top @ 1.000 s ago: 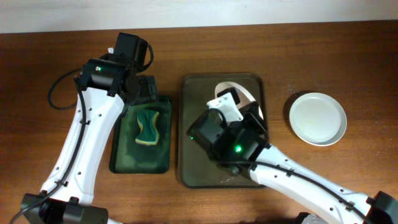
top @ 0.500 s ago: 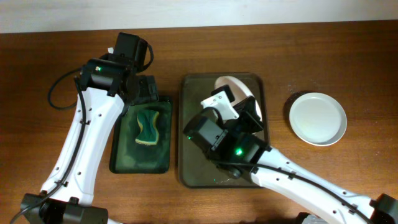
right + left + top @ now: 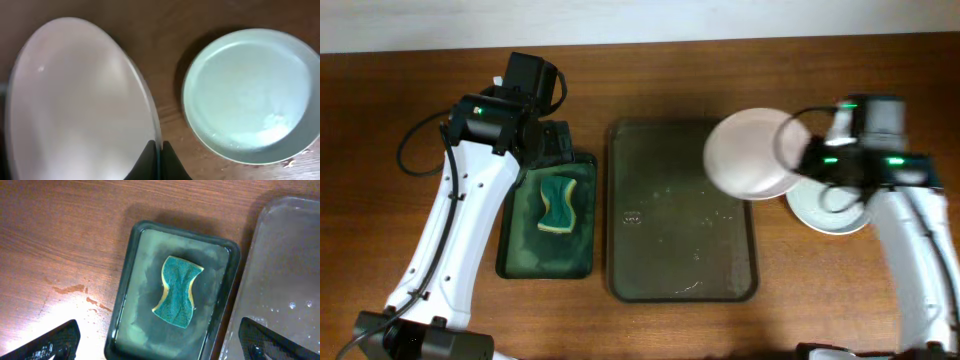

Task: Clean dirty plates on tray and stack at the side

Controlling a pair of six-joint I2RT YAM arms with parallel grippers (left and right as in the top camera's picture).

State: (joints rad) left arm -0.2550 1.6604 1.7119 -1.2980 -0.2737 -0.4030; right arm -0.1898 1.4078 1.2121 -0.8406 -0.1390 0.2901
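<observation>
Pinching the rim of the held plate (image 3: 75,100), the right gripper (image 3: 157,152) has its two fingers pressed together on the plate's edge, at the bottom of the right wrist view. The held plate is round, shallow and plain white on the face that shows, and it appears at a slant to the wrist camera. From overhead it hangs raised over the far right corner of the tray (image 3: 670,230), and its right edge overlaps the left edge of the second plate (image 3: 250,95). The second plate lies flat on the wooden table (image 3: 880,80), near the right rim of the tray; its face is white, with a few bright wet specks toward one side. The tray is dark olive-brown and rectangular with rounded corners, and scattered droplets lie on its floor. Just beside its left rim stands the sponge tray (image 3: 150,250), narrower and dark green, with a wet film on its floor. The sponge (image 3: 177,292), green with a yellow edge, lies flat near the middle of it. The left gripper (image 3: 160,330) hovers above the sponge tray with its fingers spread wide apart, holding nothing.
</observation>
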